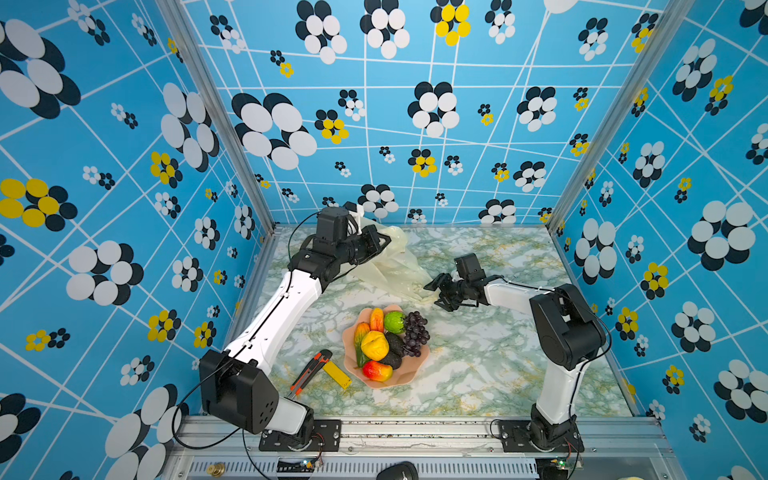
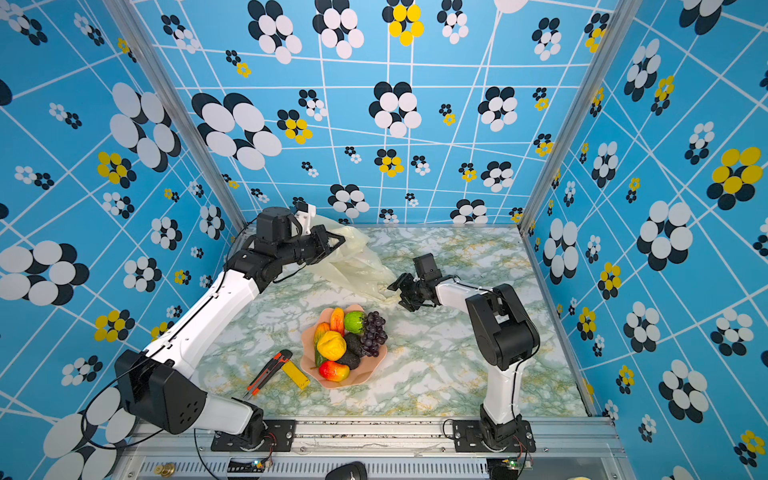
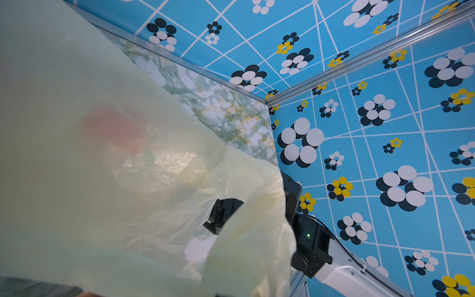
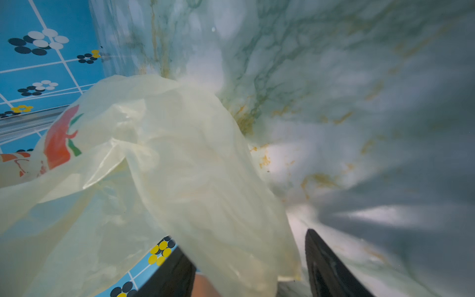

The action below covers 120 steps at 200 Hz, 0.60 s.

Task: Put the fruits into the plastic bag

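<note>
The fruits lie heaped in a pink bowl (image 1: 405,380) at the table's middle front: a dark grape bunch (image 1: 415,332), a green round one (image 1: 394,322), a yellow lumpy one (image 1: 375,345) and a red-yellow mango (image 1: 376,370). The plastic bag (image 1: 395,262) (image 2: 353,262) hangs slanting from the back left down to the table. My left gripper (image 1: 384,241) is shut on its upper end and holds it up. My right gripper (image 1: 434,295) (image 4: 246,270) is at the bag's lower edge, jaws apart, with bag film (image 4: 180,167) between them. In the left wrist view the bag (image 3: 128,167) hides my own jaws.
An orange-black utility knife (image 1: 309,370) and a flat yellow block (image 1: 337,375) lie just left of the bowl. Blue patterned walls close the marble table (image 1: 498,365) on three sides, and the left gripper is near the back left corner.
</note>
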Motion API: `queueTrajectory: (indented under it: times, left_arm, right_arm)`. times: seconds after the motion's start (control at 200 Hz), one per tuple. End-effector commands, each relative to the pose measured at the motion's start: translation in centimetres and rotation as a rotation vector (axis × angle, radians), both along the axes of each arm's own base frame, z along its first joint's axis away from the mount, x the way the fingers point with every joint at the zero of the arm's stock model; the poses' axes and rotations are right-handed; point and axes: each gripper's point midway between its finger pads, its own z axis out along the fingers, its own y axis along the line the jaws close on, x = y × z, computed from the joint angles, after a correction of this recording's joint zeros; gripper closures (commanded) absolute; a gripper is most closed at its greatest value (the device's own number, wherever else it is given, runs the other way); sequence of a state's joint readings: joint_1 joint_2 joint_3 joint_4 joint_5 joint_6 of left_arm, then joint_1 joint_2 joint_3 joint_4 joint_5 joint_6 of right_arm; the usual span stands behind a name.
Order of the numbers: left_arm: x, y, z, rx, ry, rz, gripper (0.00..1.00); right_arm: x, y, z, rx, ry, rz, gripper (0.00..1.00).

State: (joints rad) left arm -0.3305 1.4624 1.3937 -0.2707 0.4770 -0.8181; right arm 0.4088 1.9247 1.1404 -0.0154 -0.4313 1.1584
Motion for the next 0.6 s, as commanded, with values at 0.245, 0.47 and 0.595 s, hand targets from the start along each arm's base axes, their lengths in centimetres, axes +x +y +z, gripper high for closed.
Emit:
queueTrajectory:
  times: [0.245,0.47,0.595]
  left_arm:
    - [0.0,1.4,0.1,-0.017,0.009,0.022,1.00]
    - [-0.4,4.3,0.1,0.049,0.002,0.087,1.00]
    - [-1.4,7.2,-0.6,0.221,0.024,0.172,1.00]
  right_arm:
    - [2.7,0.1,3.8,-0.091,-0.146,0.041,0.99]
    - [1.9,-3.7,9.4,-0.326,-0.220,0.055,1.00]
    - [0.3,-6.4,15.2,-0.442,-0.301,0.018,1.00]
